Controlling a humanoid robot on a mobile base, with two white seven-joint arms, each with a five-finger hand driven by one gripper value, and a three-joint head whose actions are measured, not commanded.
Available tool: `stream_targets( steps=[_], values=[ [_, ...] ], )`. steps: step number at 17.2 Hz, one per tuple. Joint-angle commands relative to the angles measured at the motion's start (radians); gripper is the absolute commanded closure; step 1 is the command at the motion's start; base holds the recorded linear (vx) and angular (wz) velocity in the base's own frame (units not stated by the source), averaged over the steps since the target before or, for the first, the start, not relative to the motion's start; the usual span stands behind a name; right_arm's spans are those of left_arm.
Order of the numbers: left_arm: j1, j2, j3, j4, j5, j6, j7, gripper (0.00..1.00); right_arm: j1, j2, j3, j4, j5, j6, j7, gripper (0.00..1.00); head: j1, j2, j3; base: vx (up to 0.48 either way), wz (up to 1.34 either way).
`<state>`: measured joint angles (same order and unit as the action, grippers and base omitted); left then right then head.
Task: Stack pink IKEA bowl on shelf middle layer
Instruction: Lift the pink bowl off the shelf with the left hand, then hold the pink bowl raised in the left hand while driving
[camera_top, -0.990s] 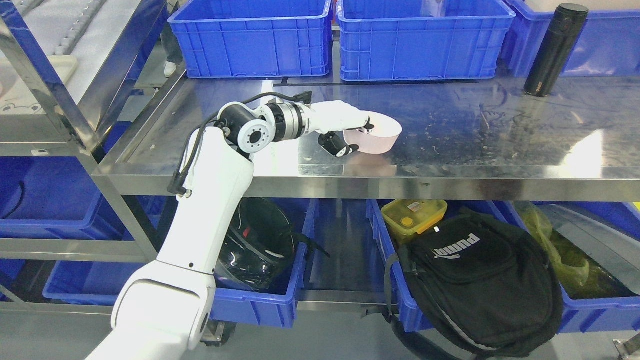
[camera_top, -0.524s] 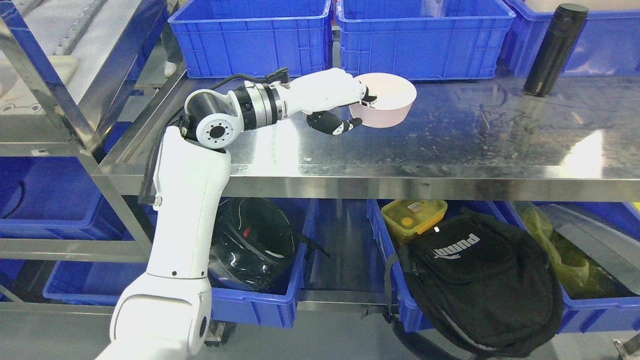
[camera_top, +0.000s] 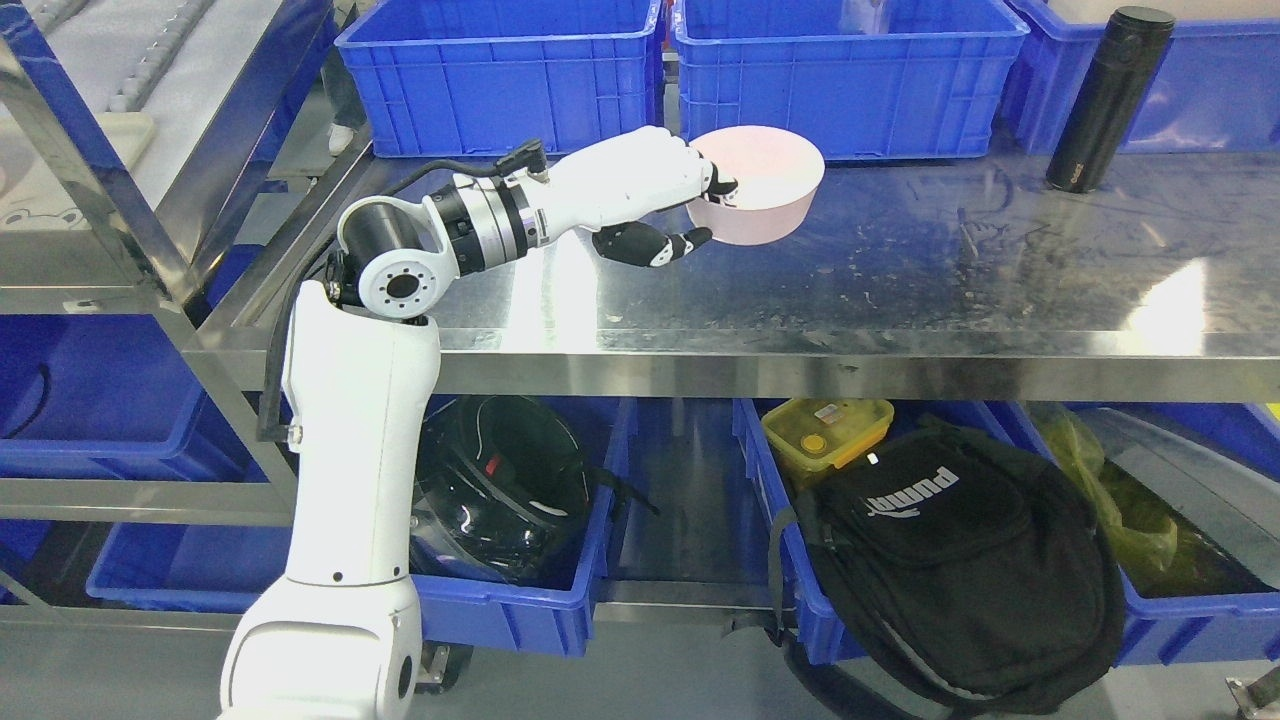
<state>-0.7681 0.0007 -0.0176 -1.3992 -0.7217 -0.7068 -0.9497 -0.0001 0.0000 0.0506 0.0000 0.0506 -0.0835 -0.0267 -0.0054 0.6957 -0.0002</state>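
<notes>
A pink bowl (camera_top: 765, 185) hangs in the air above the steel shelf surface (camera_top: 900, 270), tilted a little toward me. My left hand (camera_top: 700, 205) is shut on its left rim, fingers over the edge and thumb (camera_top: 655, 245) under the side. The white left arm rises from the lower left and reaches across the shelf's front edge. No right arm shows in the head view.
Two blue crates (camera_top: 500, 70) (camera_top: 850, 70) stand at the back of the shelf, just behind the bowl. A black flask (camera_top: 1110, 95) is upright at the back right. Below are blue bins with a helmet (camera_top: 500, 490), a yellow box (camera_top: 828, 428) and a black backpack (camera_top: 960, 560).
My left hand lifted the pink bowl off the shelf surface and carried it up and toward the back crates. Over the last half second it rose only slightly.
</notes>
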Motion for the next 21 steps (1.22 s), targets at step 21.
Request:
stream_targets(
  steps=[21],
  values=[
    [0.122, 0.017, -0.01, -0.076, 0.004, -0.006, 0.009, 0.99, 0.022, -0.017, 0.0, -0.017, 0.0, 0.001, 0.001, 0.0, 0.0, 0.0, 0.0, 0.0, 0.03]
  ],
)
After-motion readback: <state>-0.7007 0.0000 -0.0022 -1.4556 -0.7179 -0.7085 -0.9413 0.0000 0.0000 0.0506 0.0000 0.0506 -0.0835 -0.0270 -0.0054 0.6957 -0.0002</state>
